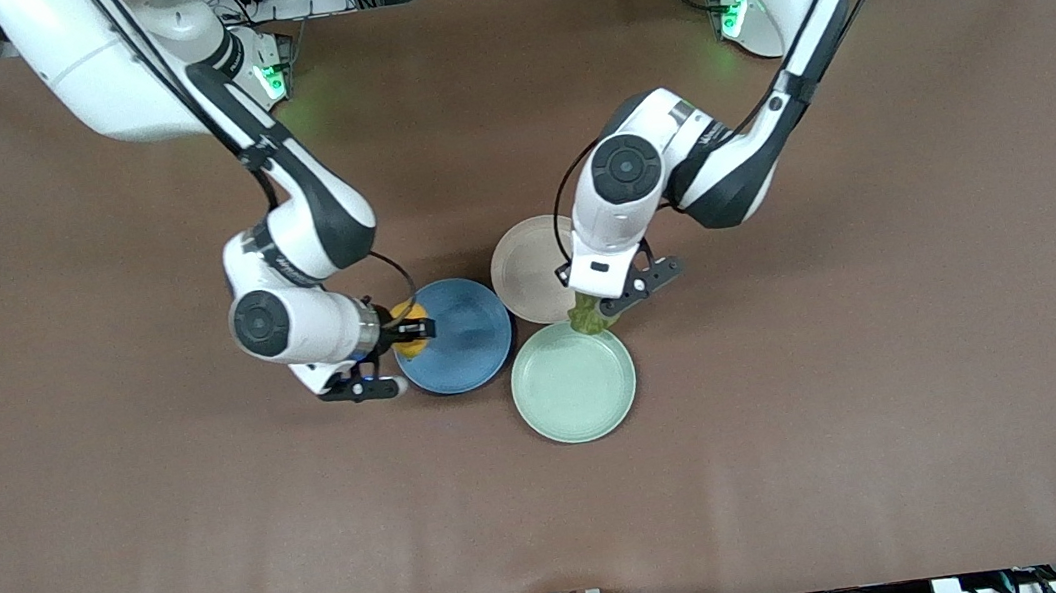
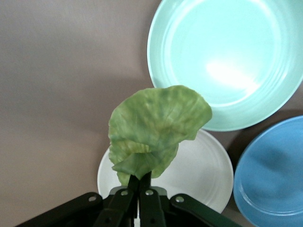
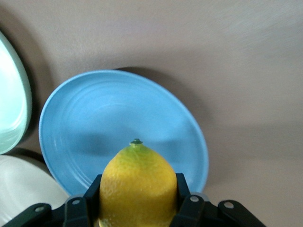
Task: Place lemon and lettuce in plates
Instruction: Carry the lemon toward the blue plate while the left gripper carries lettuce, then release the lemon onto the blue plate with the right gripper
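My right gripper [image 1: 411, 330] is shut on the yellow lemon [image 1: 409, 347] and holds it over the rim of the blue plate [image 1: 465, 339], at the side toward the right arm's end. In the right wrist view the lemon [image 3: 137, 182] sits between the fingers with the blue plate [image 3: 94, 118] below. My left gripper [image 1: 596, 306] is shut on the green lettuce [image 1: 589, 319], which hangs over the edge of the beige plate [image 1: 525, 272] where that plate meets the mint-green plate. In the left wrist view the lettuce [image 2: 158, 125] hangs above the beige plate [image 2: 203, 175].
A mint-green plate [image 1: 574, 386] lies nearer the front camera than the other two plates and touches or nearly touches both. It also shows in the left wrist view [image 2: 227, 61] and the right wrist view [image 3: 12, 99]. The brown table [image 1: 853, 398] spreads around the plates.
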`<state>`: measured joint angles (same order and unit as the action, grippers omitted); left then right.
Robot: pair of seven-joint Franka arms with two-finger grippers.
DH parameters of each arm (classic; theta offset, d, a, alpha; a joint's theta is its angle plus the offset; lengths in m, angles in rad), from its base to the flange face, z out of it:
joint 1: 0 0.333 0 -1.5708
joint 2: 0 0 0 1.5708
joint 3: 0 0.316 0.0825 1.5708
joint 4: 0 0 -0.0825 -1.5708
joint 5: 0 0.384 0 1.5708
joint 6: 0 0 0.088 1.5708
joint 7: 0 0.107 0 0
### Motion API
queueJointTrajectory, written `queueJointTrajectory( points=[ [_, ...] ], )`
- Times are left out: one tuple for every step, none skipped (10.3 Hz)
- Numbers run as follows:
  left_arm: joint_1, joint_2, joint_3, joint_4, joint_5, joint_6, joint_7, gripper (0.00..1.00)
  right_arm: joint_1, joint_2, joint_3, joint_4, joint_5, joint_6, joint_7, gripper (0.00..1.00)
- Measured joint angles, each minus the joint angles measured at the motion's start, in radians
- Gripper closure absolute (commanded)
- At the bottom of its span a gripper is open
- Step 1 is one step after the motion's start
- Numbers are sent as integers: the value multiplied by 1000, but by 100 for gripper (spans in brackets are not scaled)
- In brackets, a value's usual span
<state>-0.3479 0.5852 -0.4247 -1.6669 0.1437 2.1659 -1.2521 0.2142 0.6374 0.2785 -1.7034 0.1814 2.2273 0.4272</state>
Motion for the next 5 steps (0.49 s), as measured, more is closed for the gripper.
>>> queueJointTrajectory(
  points=[
    [-11, 23, 0, 5, 0, 1, -9, 100, 4, 23, 0, 13, 0, 2, 3, 100],
    [-17, 41, 0, 10, 0, 1, -10, 100, 4, 37, -2, 21, 0, 2, 3, 59],
    [-24, 52, 0, 14, 0, 1, -15, 100, 3, 44, -3, 26, 0, 1, 3, 1],
    [-31, 56, 0, 17, 0, 2, -26, 100, 3, 46, -3, 32, 4, 0, 3, 0],
    [-37, 59, 0, 17, 0, 9, -30, 75, 2, 46, -3, 39, 10, -1, 3, 0]
  ],
)
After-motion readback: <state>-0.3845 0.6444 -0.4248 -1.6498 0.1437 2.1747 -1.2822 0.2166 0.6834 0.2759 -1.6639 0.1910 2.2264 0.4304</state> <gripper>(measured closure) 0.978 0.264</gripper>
